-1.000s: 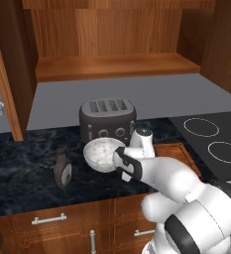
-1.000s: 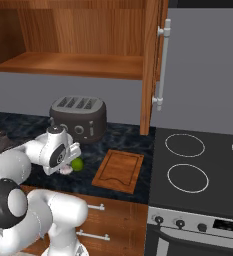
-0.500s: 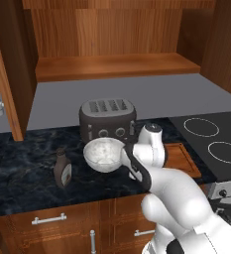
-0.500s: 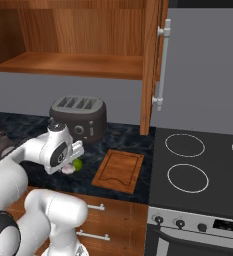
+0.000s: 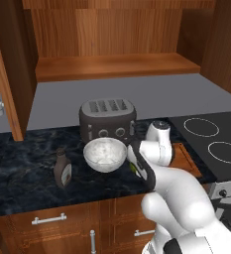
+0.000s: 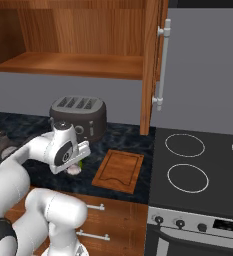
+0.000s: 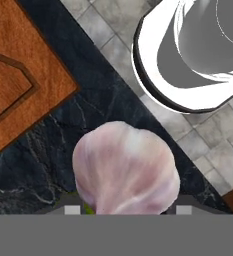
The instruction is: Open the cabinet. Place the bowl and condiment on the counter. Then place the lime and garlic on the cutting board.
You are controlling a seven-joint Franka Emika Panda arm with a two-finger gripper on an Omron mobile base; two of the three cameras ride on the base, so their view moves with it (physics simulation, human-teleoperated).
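Left base view: cabinet [image 5: 112, 64] open, bowl [image 5: 105, 155] and condiment [image 5: 62, 168] already on the counter [image 5: 23, 168] at centre-left; step in hand looks like carrying the garlic to the cutting board. Hand sits low at centre, behind the wrist.

Right base view: garlic [image 6: 75, 169] peeks out under the hand at lower left, cutting board [image 6: 119, 170] just to its right. Best to keep carrying the garlic a short way right, to over the board.

Hand view: garlic [image 7: 125, 170] at bottom centre, right at the fingertips; finger spread — cannot tell. A sliver of green, likely the lime [image 7: 89, 210], beneath it.
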